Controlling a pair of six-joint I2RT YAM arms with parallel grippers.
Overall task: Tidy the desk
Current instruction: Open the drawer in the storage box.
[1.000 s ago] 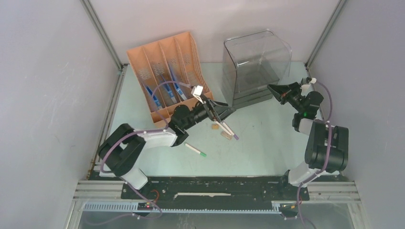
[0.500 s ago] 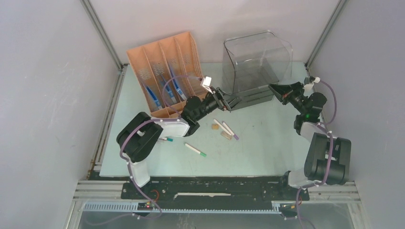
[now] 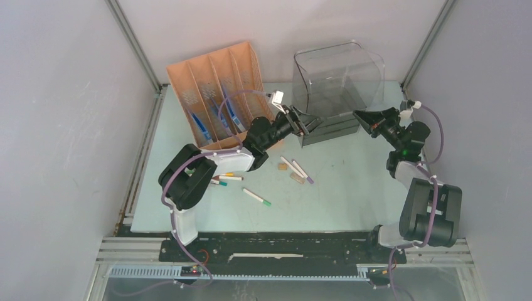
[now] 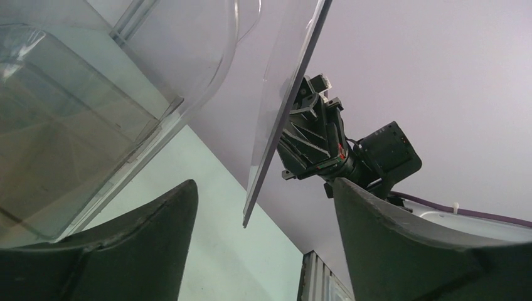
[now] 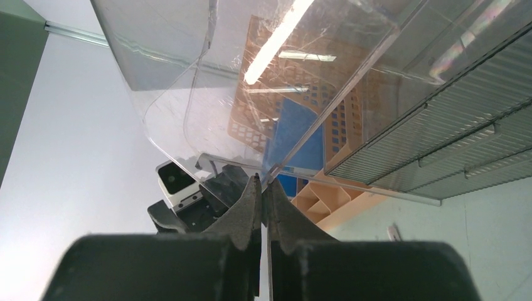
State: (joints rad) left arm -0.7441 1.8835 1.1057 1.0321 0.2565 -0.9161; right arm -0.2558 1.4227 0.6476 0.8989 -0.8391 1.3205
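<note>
Standing by the rig, I see the desk (image 3: 339,188) spread pale mint green across the whole cell, framed by metal rails, with both arms reaching toward its far side. At the back stands a clear plastic bin (image 3: 339,75) on a ribbed grey base, and to its left an orange slotted file sorter (image 3: 216,94) leans back with blue folders (image 3: 233,116) in its compartments. The left gripper (image 3: 305,125) is up against the bin's front left corner with its claw spread wide; from its own camera the thin clear wall stands between the two fingers, and nothing is clamped. The right gripper (image 3: 357,116) sits at the bin's right side with its claw pressed shut, tips right at the clear edge; I cannot tell whether they pinch it. Out on the open desk lie a white marker with a green cap (image 3: 257,197), a purple-capped marker (image 3: 302,171) and small tan blocks (image 3: 283,167) beside it. Any print on the markers is too small to read.
</note>
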